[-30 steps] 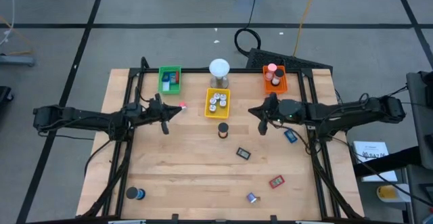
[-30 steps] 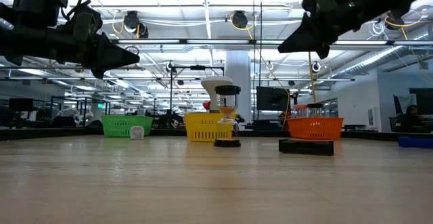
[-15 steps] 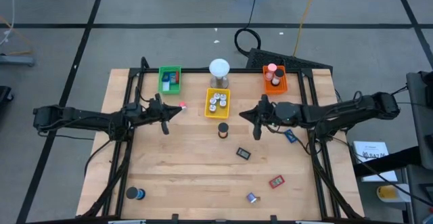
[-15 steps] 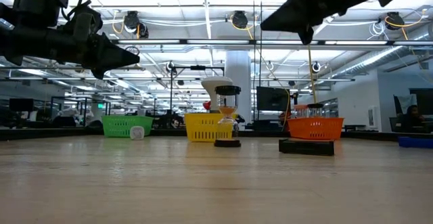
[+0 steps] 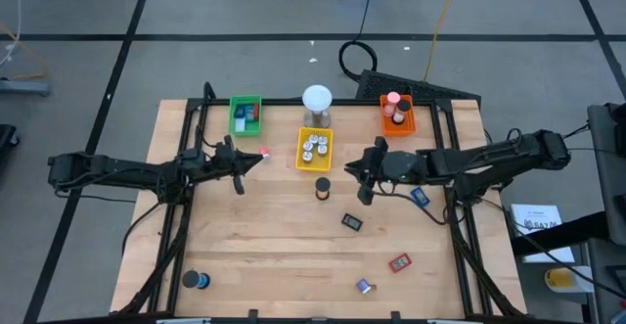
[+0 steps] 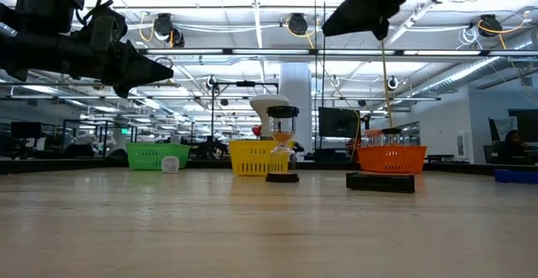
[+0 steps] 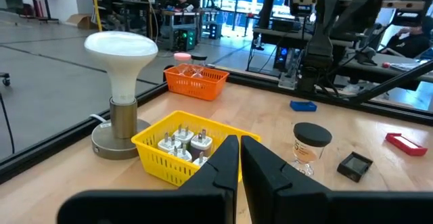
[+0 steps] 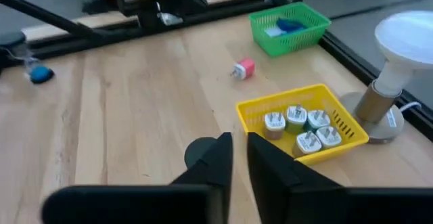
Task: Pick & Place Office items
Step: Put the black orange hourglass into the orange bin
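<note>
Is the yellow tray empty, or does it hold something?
It holds something. The yellow tray contains several small silvery-white plug-like pieces standing inside its walls; the high view shows the same cluster.

A large open robotics lab. Ceiling lights [image 6: 164,28] hang over rows of desks with monitors [image 6: 338,122], and cables [image 5: 364,11] trail across a grey tiled floor [image 5: 98,69] beside the wooden tabletop [image 5: 264,236].

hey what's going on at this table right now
Two robot arms are sorting small office items into trays. The right pincer hangs just to the right of the hourglass-like item near the yellow tray of white plugs, holding nothing. The left pincer waits shut and empty beside a pink piece. Several pieces lie loose on the table.
</note>
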{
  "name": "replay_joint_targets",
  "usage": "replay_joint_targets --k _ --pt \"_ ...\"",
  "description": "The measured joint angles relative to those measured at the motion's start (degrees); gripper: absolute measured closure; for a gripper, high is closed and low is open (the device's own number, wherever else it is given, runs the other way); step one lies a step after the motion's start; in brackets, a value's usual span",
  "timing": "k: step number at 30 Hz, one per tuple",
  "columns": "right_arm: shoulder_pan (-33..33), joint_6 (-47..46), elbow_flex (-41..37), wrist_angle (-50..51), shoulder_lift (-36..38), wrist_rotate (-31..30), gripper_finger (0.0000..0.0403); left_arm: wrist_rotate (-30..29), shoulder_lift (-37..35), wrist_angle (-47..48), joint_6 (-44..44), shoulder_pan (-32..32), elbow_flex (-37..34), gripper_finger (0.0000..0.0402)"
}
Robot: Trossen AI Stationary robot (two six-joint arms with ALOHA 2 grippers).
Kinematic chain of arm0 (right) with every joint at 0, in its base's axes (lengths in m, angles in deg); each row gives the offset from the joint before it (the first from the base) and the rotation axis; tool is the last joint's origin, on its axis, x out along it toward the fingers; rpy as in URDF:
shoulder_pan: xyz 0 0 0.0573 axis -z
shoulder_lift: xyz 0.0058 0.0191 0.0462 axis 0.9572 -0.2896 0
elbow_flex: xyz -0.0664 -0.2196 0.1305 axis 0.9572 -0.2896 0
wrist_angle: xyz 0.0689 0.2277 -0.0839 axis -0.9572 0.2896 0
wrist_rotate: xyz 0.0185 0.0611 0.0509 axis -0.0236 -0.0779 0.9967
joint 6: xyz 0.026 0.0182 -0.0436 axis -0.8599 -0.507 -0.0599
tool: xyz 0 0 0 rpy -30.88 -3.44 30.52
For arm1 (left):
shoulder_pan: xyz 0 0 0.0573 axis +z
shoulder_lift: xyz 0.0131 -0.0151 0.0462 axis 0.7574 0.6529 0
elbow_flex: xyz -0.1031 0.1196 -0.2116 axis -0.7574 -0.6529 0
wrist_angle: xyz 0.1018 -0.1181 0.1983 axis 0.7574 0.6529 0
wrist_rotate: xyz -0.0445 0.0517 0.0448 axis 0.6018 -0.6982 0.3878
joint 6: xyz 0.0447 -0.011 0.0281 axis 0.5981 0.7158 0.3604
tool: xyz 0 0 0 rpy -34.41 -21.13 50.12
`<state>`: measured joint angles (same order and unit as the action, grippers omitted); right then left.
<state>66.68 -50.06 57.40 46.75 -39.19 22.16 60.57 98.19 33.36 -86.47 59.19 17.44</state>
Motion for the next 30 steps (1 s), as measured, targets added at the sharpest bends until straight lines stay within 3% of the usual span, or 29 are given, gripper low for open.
replay_joint_targets --k 9,16,22,30 --pt "-1.1 -4.3 10.4 13.4 -10.0 -0.1 0.0213 0.0 0.0 0.0 0.0 0.0 0.0 0.0385" --pt "-0.5 -8.1 15.2 15.0 -15.6 4.6 0.0107 0.0 0.0 0.0 0.0 0.0 0.0 0.0385" --pt "1.7 -7.9 16.5 15.3 -19.6 5.7 0.0066 0.1 0.0 0.0 -0.1 0.0 0.0 0.0384" --pt "2.4 -2.4 16.7 11.0 -22.8 5.6 0.0044 0.1 0.0 0.0 0.0 0.0 0.0 0.0385"
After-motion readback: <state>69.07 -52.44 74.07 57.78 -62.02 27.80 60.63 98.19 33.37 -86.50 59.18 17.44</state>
